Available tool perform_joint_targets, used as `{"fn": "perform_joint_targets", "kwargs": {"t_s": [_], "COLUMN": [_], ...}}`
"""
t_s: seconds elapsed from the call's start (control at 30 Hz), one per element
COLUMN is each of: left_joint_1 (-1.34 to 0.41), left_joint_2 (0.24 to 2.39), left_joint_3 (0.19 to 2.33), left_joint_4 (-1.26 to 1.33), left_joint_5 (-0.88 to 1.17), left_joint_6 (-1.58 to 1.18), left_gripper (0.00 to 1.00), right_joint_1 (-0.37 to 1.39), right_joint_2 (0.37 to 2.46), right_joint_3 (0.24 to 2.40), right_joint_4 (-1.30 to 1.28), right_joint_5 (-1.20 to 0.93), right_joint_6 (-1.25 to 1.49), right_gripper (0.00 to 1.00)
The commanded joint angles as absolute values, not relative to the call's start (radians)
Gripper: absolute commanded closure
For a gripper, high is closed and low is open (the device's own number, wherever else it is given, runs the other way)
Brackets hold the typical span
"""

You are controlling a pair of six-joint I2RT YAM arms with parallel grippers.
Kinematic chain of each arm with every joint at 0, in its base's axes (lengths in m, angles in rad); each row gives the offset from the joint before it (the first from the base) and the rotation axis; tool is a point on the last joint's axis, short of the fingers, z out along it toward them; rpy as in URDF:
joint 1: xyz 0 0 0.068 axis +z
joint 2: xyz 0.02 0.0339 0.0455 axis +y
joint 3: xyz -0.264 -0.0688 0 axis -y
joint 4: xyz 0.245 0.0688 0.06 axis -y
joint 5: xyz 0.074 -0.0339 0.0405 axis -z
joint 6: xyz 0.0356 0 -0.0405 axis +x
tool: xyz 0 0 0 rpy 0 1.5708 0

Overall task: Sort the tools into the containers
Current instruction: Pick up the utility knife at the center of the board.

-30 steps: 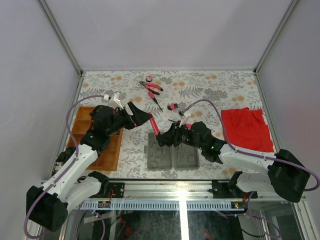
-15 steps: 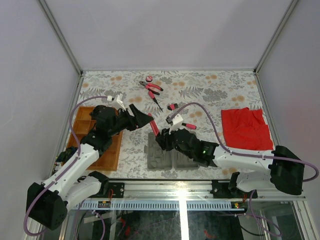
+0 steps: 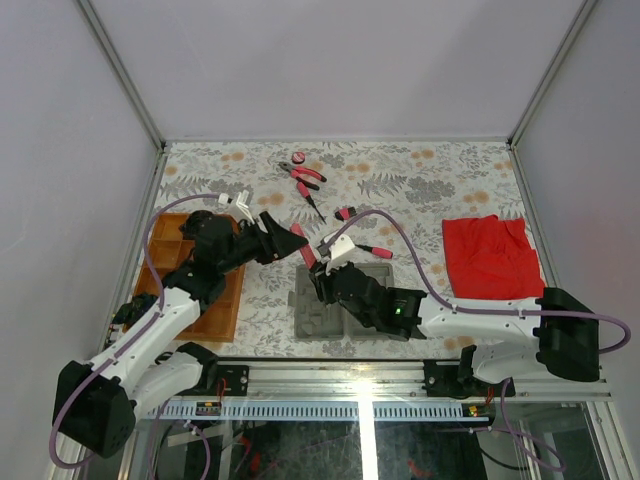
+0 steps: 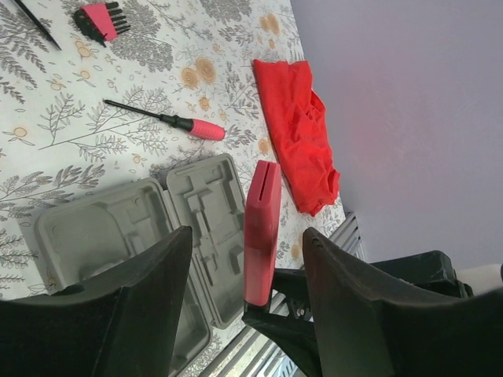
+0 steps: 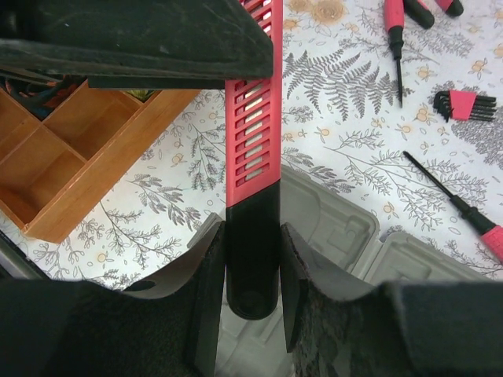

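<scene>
- The grey moulded case (image 3: 372, 318) lies open nearest the arm bases, with the right arm reaching across it.
- The right gripper (image 5: 251, 263) is clamped on the black end of a red slotted bar (image 5: 253, 141), with 1 finger pressed against each side. It holds the bar off the table over the case's far left corner.
- The left gripper (image 4: 250, 259) straddles the bar's red end. Its 2 fingers (image 4: 134, 302) stand apart, and a gap shows on both sides of the bar, so it is not gripping.
- The divided wooden tray (image 3: 218, 312) sits to the left of the case, beneath the left arm.
- The red cloth (image 3: 492, 258) lies to the right, well apart from the case.
- A pink-handled screwdriver (image 4: 196, 127) lies on the leaf-print table (image 3: 440, 180) just beyond the case.
- Beyond that lies a red holder of black hex keys (image 5: 464, 104).
- A thin black-tipped screwdriver (image 3: 312, 205) lies near it.
- Farther back are pink-handled pliers (image 3: 303, 173).
- A small round pink disc (image 3: 298, 156) sits just behind them.
</scene>
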State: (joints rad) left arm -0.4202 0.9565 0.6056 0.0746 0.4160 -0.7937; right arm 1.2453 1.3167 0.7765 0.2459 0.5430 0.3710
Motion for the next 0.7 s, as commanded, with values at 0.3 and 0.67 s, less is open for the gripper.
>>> {"fn": "perform_joint_targets", "kwargs": {"t_s": [0.3, 0.67], "left_joint_1": [-0.427, -0.426], "left_joint_2": [0.906, 0.740], "left_joint_3": [0.573, 0.613], "left_joint_4": [0.313, 0.450], "left_joint_5": [0.552, 0.656], "left_joint_6": [-0.823, -0.772], "left_gripper": [0.43, 0.32], "right_joint_1": [1.272, 1.272], "right_joint_2": [1.249, 1.011], "right_joint_3": [0.789, 0.766], "right_joint_4": [0.310, 0.248], "right_joint_5": [0.614, 0.541], "right_joint_6": [0.310, 0.215], "right_gripper": [1.00, 1.00]}}
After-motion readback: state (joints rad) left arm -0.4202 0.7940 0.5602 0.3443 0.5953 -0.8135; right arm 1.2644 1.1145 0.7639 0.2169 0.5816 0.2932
